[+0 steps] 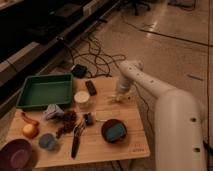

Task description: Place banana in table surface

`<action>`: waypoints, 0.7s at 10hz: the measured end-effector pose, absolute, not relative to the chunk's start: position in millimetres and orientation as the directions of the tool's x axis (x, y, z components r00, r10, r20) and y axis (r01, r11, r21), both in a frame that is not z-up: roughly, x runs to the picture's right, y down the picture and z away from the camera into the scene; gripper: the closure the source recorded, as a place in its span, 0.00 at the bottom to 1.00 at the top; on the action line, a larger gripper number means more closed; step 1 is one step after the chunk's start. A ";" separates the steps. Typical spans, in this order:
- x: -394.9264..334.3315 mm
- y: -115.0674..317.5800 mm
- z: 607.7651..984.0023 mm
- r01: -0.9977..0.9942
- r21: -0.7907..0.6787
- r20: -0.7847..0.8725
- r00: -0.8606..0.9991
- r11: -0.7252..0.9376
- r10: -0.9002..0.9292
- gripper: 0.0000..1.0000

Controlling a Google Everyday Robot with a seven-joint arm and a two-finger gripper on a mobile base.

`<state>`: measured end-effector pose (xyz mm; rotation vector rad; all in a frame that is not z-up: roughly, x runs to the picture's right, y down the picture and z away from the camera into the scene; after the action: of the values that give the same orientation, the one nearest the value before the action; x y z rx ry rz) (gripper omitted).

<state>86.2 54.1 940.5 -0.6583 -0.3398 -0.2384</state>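
Observation:
My gripper [120, 97] hangs at the end of the white arm, low over the right rear part of the table surface [135, 142], to the right of the white cup [81, 98]. A small pale yellow piece, the banana [114, 100], shows at the gripper's tip, at or just above the wood. I cannot tell whether it is held or lying free.
A green tray [26, 102] stands at the back left, with a black block [91, 87] beside it. An orange fruit [30, 130], a red-orange curved item [29, 119], a purple bowl [17, 154], a dark bowl holding a teal thing [114, 131] and a black utensil [76, 142] lie toward the front. Cables lie on the floor behind.

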 end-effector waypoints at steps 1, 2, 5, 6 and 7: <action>86.1 54.0 940.5 0.321 -0.555 0.381 0.918 0.767 -0.109 0.97; 86.1 54.0 940.4 0.321 -0.555 0.381 0.918 0.767 -0.109 0.97; 86.0 54.1 940.5 0.321 -0.555 0.382 0.918 0.767 -0.109 0.93; 85.7 54.2 940.5 0.322 -0.555 0.382 0.918 0.767 -0.108 0.83; 85.7 54.0 940.4 0.322 -0.555 0.382 0.918 0.767 -0.108 0.74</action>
<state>85.7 54.0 940.4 -0.6580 -0.3409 -0.2384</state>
